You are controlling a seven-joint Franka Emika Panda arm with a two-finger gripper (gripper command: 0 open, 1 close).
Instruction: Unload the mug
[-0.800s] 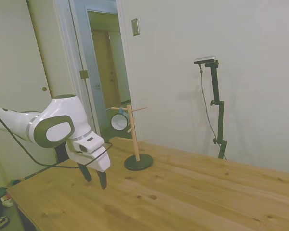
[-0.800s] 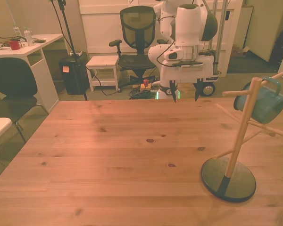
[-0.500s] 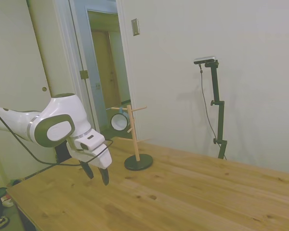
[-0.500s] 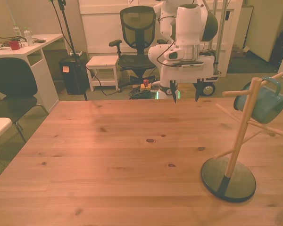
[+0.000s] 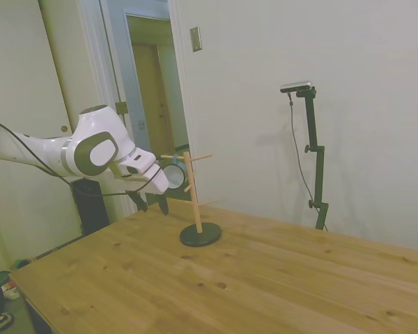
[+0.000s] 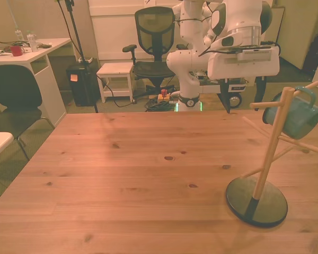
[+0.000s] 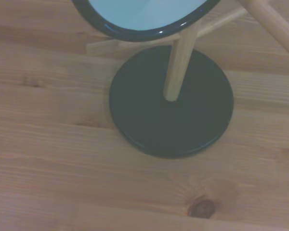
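- The mug (image 6: 296, 116) hangs by its handle on an upper peg of the wooden mug tree (image 6: 268, 159), mouth tilted sideways.
- Gripper (image 5: 152, 202) — fingers apart, holding nothing — is just beside the tree, fingertips lower than the mug.
- Judged light, rigid, glossy (likely slippery); grip across the rim wall, then lift along the peg.

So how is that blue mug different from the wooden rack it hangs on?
The mug is blue-green with a dark rim and a pale inside; the rack is bare pale wood on a round dark base. The mug hangs tipped on its side from a peg; the rack stands upright on the table. The mug is rounded; the rack is slim.
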